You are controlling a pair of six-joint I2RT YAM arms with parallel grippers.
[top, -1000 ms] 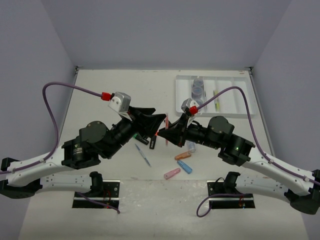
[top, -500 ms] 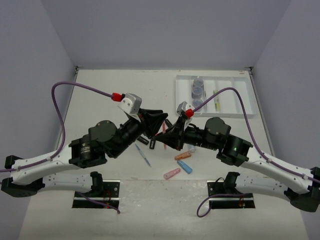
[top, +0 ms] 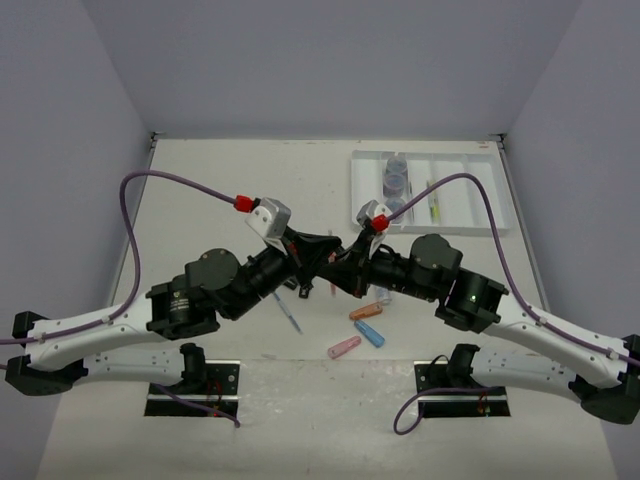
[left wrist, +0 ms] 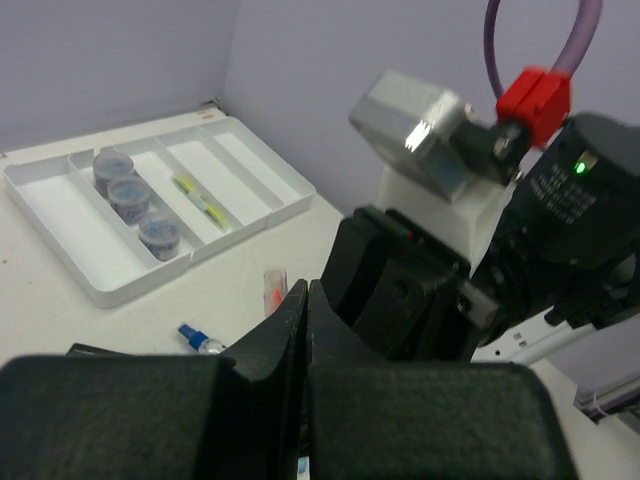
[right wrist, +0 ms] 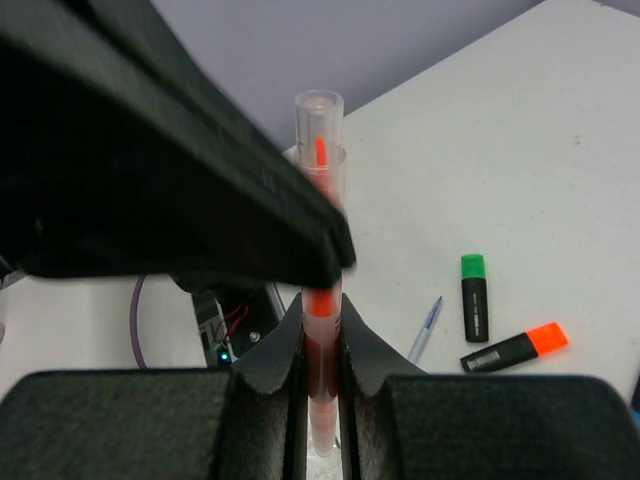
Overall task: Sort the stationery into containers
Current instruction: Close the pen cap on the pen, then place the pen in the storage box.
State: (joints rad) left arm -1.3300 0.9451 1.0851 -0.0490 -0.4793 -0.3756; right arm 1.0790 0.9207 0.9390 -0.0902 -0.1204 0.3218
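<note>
My right gripper [right wrist: 320, 305] is shut on a clear pen [right wrist: 319, 125] with red ink, held upright above the table. My left gripper [left wrist: 307, 290] is shut, its jaws pressed together with nothing seen between them. It crosses right in front of that pen, whose tip [left wrist: 273, 290] shows just left of its fingers. In the top view both grippers meet at mid-table, left gripper [top: 325, 252] against right gripper [top: 340, 268]. The white divided tray [top: 480, 215] at the back right holds three grey-blue jars [top: 396, 178] and a yellow-green pen [left wrist: 200, 203].
Loose on the table lie a green-capped highlighter [right wrist: 474, 297], an orange-capped highlighter [right wrist: 515, 346], a blue pen [top: 286, 311], a blue-capped bottle [left wrist: 200, 340], and orange [top: 366, 312], blue [top: 369, 333] and pink [top: 344, 347] capsule pieces. Purple cables arch over both arms.
My left gripper has swung right toward the held pen and closed its jaws from open to shut. The right gripper has stayed put with the pen.
</note>
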